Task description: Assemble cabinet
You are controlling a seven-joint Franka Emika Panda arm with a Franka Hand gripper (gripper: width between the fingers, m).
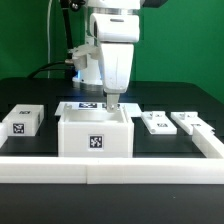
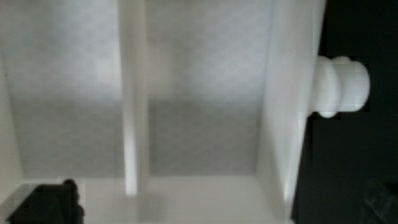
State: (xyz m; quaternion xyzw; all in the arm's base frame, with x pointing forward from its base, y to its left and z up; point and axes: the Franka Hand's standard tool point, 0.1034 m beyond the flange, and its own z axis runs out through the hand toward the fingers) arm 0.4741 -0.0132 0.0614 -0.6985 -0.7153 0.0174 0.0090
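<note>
The cabinet [image 1: 95, 131] is a large white open box with a marker tag on its front, standing mid-table. My gripper [image 1: 112, 104] hangs straight down at the box's top opening, near its wall on the exterior view's right. In the wrist view the cabinet's hollow white inside [image 2: 196, 110] fills the picture, with a thin upright rib and a side wall that carries a round white knob [image 2: 338, 87]. One dark fingertip [image 2: 47, 203] shows at the edge. The other is lost against the black table. The gripper [image 2: 199, 206] looks open and holds nothing.
A small white tagged block [image 1: 22, 120] lies on the exterior view's left. Two flat white tagged panels [image 1: 157, 122] [image 1: 188, 122] lie on its right. A low white wall [image 1: 110, 166] runs along the table's front and right. Black table, green backdrop.
</note>
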